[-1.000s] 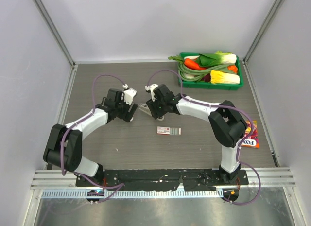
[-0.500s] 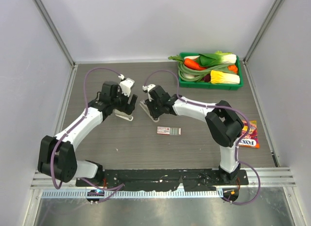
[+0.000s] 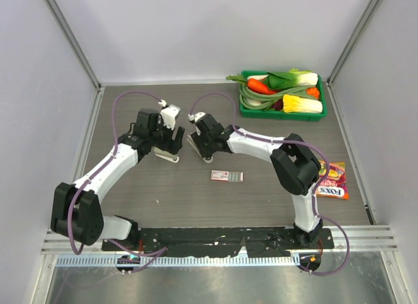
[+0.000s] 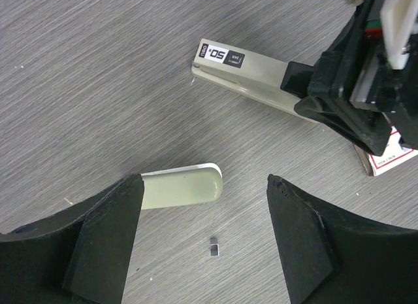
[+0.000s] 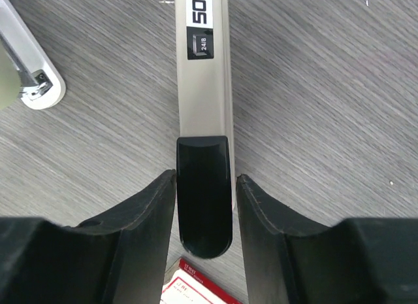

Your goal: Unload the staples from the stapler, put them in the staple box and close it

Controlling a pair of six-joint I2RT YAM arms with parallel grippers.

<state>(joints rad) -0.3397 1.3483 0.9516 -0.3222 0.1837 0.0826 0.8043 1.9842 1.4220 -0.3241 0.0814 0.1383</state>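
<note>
Grey wood-look desk (image 3: 261, 206), with pale walls around it. The right pincer (image 5: 206, 175) is part open around the stapler (image 5: 202, 68). Its two black fingers (image 5: 147, 209) are at the sides of the stapler's black end. The stapler lies flat near the middle of the desk, a bit toward the far edge, with its "50" label facing up.

The left pincer (image 4: 204, 180) is just beside it, spread wide and holding nothing. A pale green part (image 4: 183, 189) with a white edge lies on the desk by one of its fingers. The staples (image 4: 214, 248), one tiny silver bit, lie near that part.

A pink and white box (image 3: 226, 176) lies closer to the near edge. A green tray (image 3: 287, 117) of vegetables sits in the far right corner. A bright snack bag (image 3: 332, 186) lies by the right edge.
</note>
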